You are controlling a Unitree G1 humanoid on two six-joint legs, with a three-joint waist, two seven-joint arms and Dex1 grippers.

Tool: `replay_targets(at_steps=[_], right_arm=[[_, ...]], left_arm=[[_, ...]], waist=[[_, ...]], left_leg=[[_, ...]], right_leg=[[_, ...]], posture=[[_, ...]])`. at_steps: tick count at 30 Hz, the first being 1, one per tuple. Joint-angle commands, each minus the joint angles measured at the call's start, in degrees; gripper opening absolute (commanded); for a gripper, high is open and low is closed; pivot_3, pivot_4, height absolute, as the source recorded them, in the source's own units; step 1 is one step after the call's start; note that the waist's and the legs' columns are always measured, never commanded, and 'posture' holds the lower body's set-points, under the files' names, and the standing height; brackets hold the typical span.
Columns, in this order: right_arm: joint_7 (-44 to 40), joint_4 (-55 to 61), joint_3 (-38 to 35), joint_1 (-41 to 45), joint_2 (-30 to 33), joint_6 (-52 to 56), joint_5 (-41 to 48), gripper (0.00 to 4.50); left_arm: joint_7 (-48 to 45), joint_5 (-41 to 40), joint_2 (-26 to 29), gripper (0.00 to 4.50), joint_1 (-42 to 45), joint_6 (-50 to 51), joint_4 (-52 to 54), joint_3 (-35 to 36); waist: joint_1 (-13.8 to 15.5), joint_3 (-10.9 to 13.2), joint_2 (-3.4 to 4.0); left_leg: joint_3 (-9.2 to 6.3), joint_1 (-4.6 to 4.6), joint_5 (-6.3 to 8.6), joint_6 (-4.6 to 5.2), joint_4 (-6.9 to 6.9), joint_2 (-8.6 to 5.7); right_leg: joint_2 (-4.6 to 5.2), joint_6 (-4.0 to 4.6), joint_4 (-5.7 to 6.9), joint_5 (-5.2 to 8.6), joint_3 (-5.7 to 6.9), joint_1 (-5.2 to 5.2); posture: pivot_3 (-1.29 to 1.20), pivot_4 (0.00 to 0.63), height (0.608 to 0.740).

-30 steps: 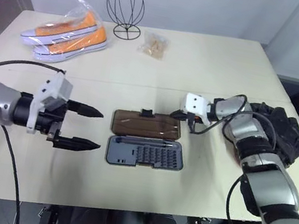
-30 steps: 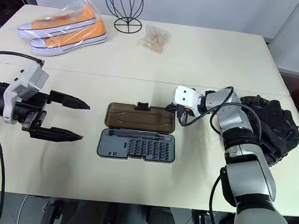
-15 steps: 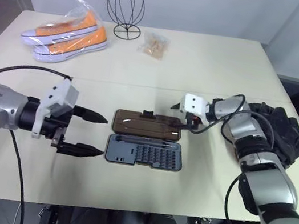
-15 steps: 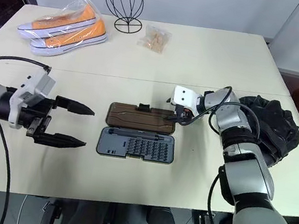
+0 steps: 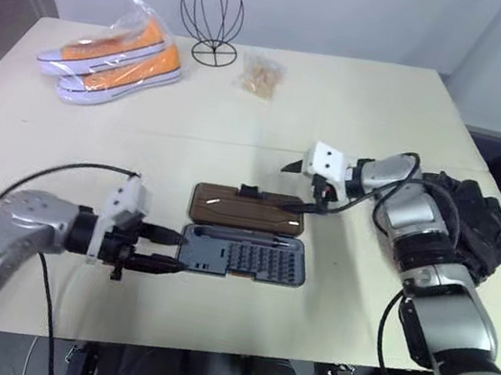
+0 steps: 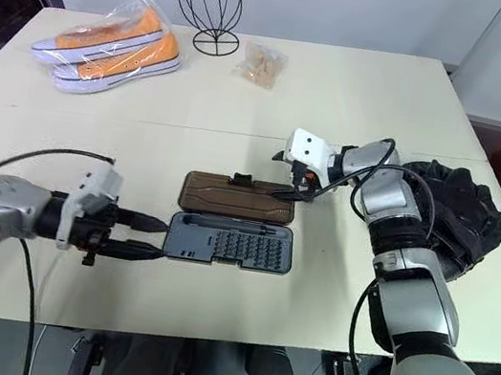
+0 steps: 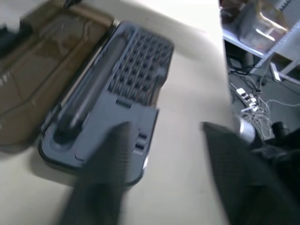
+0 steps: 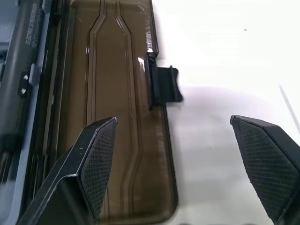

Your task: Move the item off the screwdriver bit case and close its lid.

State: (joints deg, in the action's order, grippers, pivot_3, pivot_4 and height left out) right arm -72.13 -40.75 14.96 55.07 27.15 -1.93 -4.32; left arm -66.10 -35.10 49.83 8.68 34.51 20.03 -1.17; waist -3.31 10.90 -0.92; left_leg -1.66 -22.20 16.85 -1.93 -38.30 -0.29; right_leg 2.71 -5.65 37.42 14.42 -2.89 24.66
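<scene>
You are looking at a half-done job: the item (image 5: 477, 223) is lying off the screwdriver bit case (image 5: 241, 254), on the table (image 5: 342, 107) to the right behind your right arm, while the lid (image 5: 247, 208) is still lying flat open beyond the base. Your right gripper (image 6: 284, 176) is hovering over the lid's right end, fingers spread wide and holding nothing. Your left gripper (image 5: 162, 250) is sitting at the case's left end, fingers narrowly apart, gripping nothing. The right wrist view is giving you the latch tab (image 8: 164, 86) up close; the head views are placing the mitt.
</scene>
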Motion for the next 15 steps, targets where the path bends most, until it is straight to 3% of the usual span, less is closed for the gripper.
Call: replay_targets(at_steps=[1,6,15], right_arm=[[1.2,-1.7,-0.4,2.0,-0.2,-0.5,-0.4,4.06],[0.4,-4.2,0.1,2.7,0.2,-0.8,-0.8,4.06],[0.7,-8.2,0.1,2.9,-0.4,-1.6,-1.5,4.06]], left_arm=[[-0.1,3.5,-2.1,0.03,2.3,-3.7,-2.2,-2.6],[-0.2,7.4,-5.1,0.03,4.7,-6.3,-6.2,-6.1],[-0.8,12.1,-5.5,0.03,3.9,-9.8,-9.2,-8.4]], waist=[[0.2,0.0,0.00],[0.3,0.0,0.00],[0.2,0.0,0.00]], left_leg=[[0.00,0.00,0.00,0.00,0.00,0.00],[0.02,0.00,0.00,0.00,0.00,0.00],[0.01,0.00,0.00,0.00,0.01,0.02]], right_leg=[[0.00,0.00,-0.01,0.00,0.00,0.00],[-0.01,0.00,-0.02,0.00,0.00,0.01],[-0.01,0.00,-0.01,0.00,0.00,0.01]], posture=[[0.00,0.150,0.740],[0.00,0.150,0.740],[0.00,0.150,0.740]])
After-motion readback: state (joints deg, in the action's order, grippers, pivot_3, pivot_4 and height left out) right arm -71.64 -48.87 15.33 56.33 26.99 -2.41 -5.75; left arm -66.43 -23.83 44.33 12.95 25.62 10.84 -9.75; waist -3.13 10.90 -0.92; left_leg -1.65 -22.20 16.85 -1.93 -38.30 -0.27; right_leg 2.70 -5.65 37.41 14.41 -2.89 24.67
